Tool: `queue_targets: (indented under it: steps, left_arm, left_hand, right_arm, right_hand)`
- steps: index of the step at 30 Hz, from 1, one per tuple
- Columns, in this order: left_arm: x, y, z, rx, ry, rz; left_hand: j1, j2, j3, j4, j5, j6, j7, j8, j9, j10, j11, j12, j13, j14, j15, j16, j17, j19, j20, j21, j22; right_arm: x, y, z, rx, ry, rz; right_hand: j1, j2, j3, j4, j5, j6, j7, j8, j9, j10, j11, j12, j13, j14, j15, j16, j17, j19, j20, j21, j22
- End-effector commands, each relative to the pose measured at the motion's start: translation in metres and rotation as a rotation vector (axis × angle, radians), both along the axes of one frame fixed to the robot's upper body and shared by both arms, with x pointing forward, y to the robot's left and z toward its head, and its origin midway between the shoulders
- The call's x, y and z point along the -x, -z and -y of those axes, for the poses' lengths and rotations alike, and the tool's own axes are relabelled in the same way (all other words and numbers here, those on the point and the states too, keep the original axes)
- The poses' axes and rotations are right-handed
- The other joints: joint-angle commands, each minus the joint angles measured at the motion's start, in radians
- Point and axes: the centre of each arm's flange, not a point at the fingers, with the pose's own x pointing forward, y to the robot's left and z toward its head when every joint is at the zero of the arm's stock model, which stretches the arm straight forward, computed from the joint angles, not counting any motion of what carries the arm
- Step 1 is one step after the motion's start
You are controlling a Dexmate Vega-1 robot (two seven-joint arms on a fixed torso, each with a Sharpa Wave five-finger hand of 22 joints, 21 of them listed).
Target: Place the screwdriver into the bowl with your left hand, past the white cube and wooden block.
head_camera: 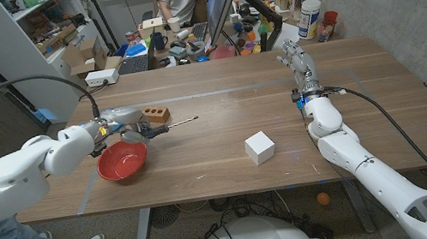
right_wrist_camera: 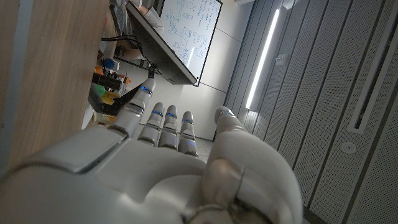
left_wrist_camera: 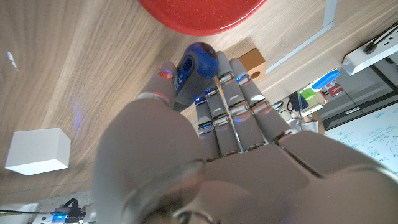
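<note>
In the left wrist view the left hand [left_wrist_camera: 205, 124] covers most of the screwdriver [left_wrist_camera: 194, 70] — just the blue handle end shows between thumb and fingers — while the red bowl [left_wrist_camera: 199, 15] is cut off by the frame edge. In the head view the hand hides part of the handle and part of the wooden block [head_camera: 157, 113].

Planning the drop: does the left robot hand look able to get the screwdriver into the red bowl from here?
Probably yes: the left robot hand grips the screwdriver right at the bowl's far rim, nothing between them.
</note>
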Motion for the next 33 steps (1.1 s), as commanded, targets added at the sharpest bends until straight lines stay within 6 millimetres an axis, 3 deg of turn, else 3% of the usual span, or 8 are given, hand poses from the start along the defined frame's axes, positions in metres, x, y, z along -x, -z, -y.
queue_targets:
  steps: [1, 15, 33]
  left_arm:
    - [0.019, 0.001, -0.030, 0.043, -0.109, 0.015]
    - [0.036, 0.013, -0.038, 0.038, -0.155, 0.007]
    - [0.064, 0.022, -0.069, 0.016, -0.313, 0.063]
  left_hand:
    - [0.080, 0.085, 0.006, 0.005, 0.016, 0.216, -0.084, 0.047, 0.003, 0.174, -0.165, -0.004, 0.003, 0.052, -0.077, -0.001, 0.006, -0.001, 0.001, 0.006, 0.003]
    - [0.081, 0.085, 0.006, 0.005, 0.017, 0.215, -0.084, 0.047, 0.004, 0.176, -0.164, -0.008, 0.007, 0.053, -0.079, -0.003, 0.006, -0.002, 0.002, 0.009, 0.003]
    - [0.080, 0.085, 0.003, 0.006, 0.017, 0.214, -0.085, 0.047, 0.004, 0.180, -0.167, -0.012, 0.009, 0.054, -0.078, -0.004, 0.008, -0.005, 0.002, 0.012, 0.003]
  right_arm:
    - [-0.001, 0.002, -0.004, 0.002, -0.003, -0.006]
    - [-0.002, -0.002, -0.008, 0.015, -0.016, -0.001]
    - [0.001, 0.004, -0.009, 0.025, -0.026, -0.017]
  right_hand:
    - [-0.006, 0.004, 0.001, -0.005, 0.005, 0.012, -0.001, -0.002, 0.001, 0.010, -0.002, 0.003, 0.003, 0.006, 0.001, 0.002, -0.001, 0.008, 0.000, 0.000, 0.004]
    - [-0.007, 0.004, 0.001, -0.005, 0.005, 0.012, -0.001, -0.002, 0.001, 0.011, 0.000, 0.003, 0.002, 0.006, -0.001, 0.003, -0.002, 0.008, 0.000, 0.000, 0.004]
    - [-0.008, 0.004, 0.000, -0.006, 0.005, 0.013, -0.002, -0.002, 0.001, 0.011, -0.001, 0.003, 0.002, 0.006, 0.000, 0.003, -0.003, 0.008, 0.000, 0.000, 0.004]
